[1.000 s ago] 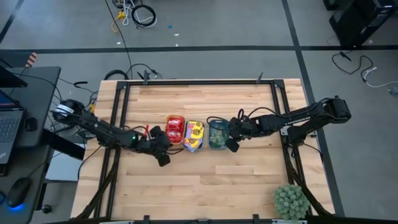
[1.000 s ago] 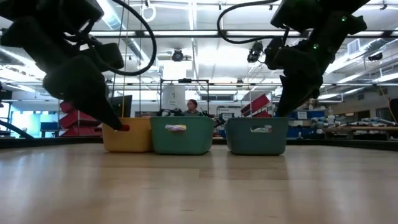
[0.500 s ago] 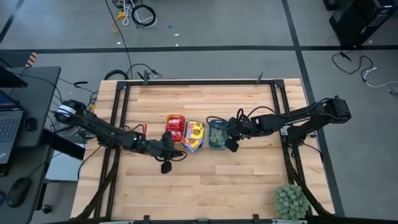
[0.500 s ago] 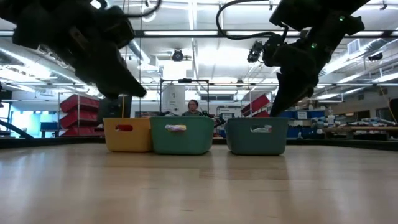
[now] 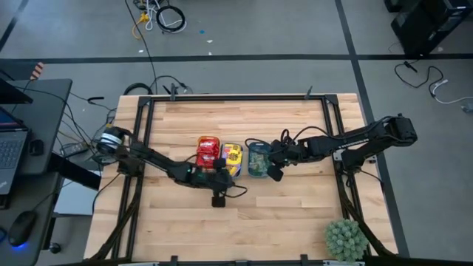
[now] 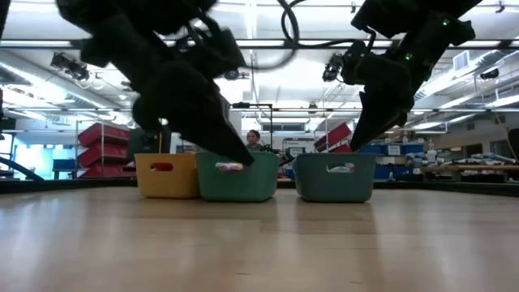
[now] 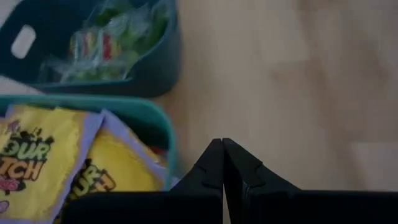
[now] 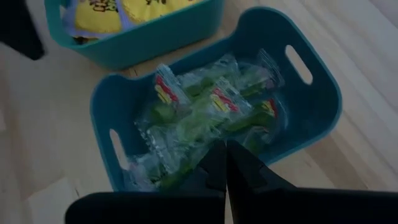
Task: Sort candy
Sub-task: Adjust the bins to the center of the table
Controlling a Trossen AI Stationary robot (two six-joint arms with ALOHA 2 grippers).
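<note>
Centre of high view: glossy red, yellow and dull green wrapped candy (image 5: 231,157) fills three oblong trays. Left gripper (image 5: 219,193), clenched empty, lies just below; right gripper (image 5: 275,167), likewise clenched, right of them.

A robotics lab or workshop: long ceiling strip lights (image 6: 268,42), red storage bins on racks (image 6: 104,134) and cluttered benches (image 6: 474,166) behind a pale wooden surface (image 5: 244,214); grey concrete floor (image 5: 259,29) strewn with loose cables (image 5: 166,16).
</note>
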